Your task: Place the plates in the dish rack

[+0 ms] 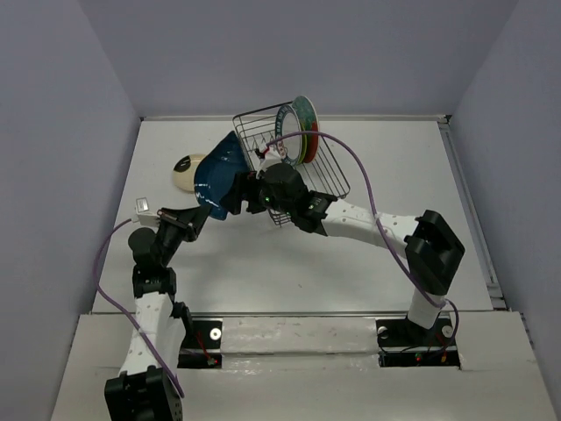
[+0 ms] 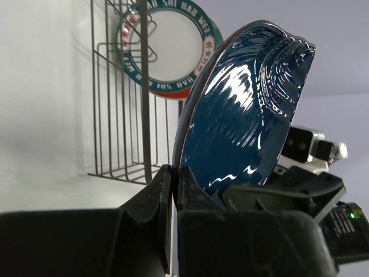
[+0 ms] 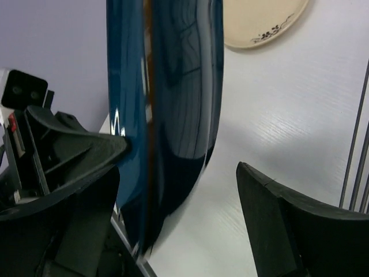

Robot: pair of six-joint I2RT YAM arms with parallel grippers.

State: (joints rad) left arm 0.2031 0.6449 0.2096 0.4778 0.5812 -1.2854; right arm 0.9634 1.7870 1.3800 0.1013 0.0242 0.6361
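Note:
The dark blue plate (image 1: 219,171) stands on edge above the table, just left of the black wire dish rack (image 1: 329,175). My left gripper (image 1: 203,213) is shut on its lower rim, which shows in the left wrist view (image 2: 174,168) with the plate (image 2: 242,115) rising above it. My right gripper (image 1: 252,189) is open and straddles the plate's edge (image 3: 173,86); its left finger is close to the plate, its right finger (image 3: 271,208) well apart. The white lettered plate (image 2: 167,52) stands in the rack with the lime green and red-and-teal plates (image 1: 307,127). The cream plate (image 1: 184,171) lies flat behind.
The rack's wire wall (image 2: 121,115) stands close to the blue plate's left side in the left wrist view, and its wires (image 3: 357,144) edge the right wrist view. The cream plate (image 3: 262,23) lies on the white table (image 1: 263,272) beyond the blue plate.

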